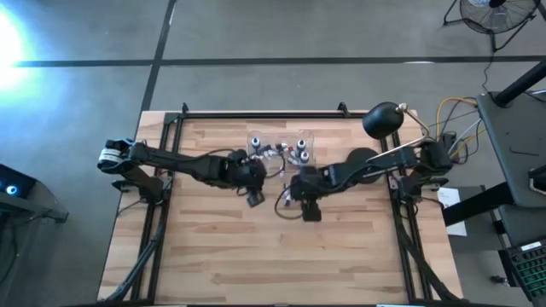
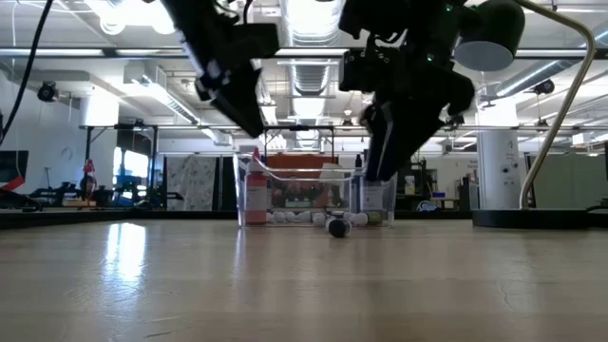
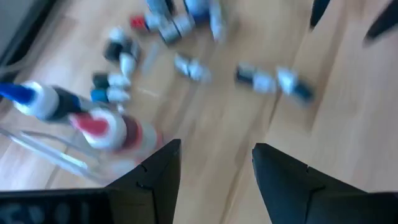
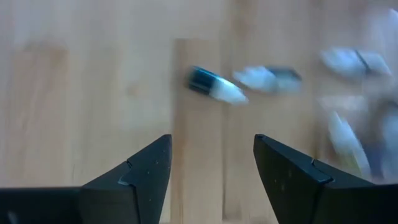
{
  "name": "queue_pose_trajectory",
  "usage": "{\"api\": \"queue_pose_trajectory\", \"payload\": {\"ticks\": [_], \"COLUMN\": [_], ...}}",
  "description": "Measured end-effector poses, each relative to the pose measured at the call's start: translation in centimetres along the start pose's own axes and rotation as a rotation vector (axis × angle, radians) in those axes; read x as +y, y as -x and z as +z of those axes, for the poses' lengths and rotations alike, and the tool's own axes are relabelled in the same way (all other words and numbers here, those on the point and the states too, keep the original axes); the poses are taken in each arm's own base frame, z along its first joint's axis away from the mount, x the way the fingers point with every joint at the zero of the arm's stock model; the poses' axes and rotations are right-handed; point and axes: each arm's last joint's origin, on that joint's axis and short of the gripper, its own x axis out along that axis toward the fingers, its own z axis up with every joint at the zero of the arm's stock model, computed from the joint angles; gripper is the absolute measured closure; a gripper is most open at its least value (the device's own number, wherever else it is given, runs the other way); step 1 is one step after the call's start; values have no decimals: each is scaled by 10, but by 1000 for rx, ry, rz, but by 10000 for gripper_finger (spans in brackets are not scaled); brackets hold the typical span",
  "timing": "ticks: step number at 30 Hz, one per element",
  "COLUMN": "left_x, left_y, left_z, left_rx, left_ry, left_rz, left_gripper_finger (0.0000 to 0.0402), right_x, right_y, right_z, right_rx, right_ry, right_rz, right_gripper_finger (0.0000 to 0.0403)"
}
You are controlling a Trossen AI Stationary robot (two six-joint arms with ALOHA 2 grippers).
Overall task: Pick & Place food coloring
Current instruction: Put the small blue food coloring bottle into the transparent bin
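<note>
Several tiny food coloring bottles lie scattered on the wooden table beside a clear plastic box; more stand inside the box, with blue and red caps. One loose bottle lies on its side in front of the box. My left gripper hovers open just left of the loose bottles. My right gripper hovers open on their near-right side, with a dark-and-white bottle lying on the table ahead of its fingers. In the low view both grippers hang above the table.
A black desk lamp stands at the table's far right corner, its base on the table. Black frame rails run along the left and right sides. The near half of the table is bare wood.
</note>
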Motion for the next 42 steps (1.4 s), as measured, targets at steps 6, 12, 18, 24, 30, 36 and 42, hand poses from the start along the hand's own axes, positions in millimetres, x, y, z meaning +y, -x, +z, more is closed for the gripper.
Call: {"api": "queue_pose_trajectory", "payload": {"ticks": [6,12,18,24,30,36,42], "left_x": [-7,-15,-19,-20,-20,-21,-21], "left_y": [-9,-14,-13,-14,-14,-14,-14], "left_z": [-31,-44,-45,-46,-46,-46,-46], "left_rx": [84,91,75,63,62,58,57], "left_ry": [-52,40,43,48,68,78,78], "left_rz": [-4,-16,-33,-40,-39,-41,-41], "left_gripper_finger": [230,230,229,229,229,229,229], "right_x": [7,0,1,1,-6,-10,-11], "right_y": [-24,-36,-50,-64,-70,-69,-69], "right_z": [12,29,31,36,34,33,31], "right_rx": [57,70,175,192,207,203,226], "right_ry": [475,568,637,671,626,551,500], "right_rz": [-26,-68,-26,-18,-12,17,20], "right_gripper_finger": [184,184,184,185,218,279,332]}}
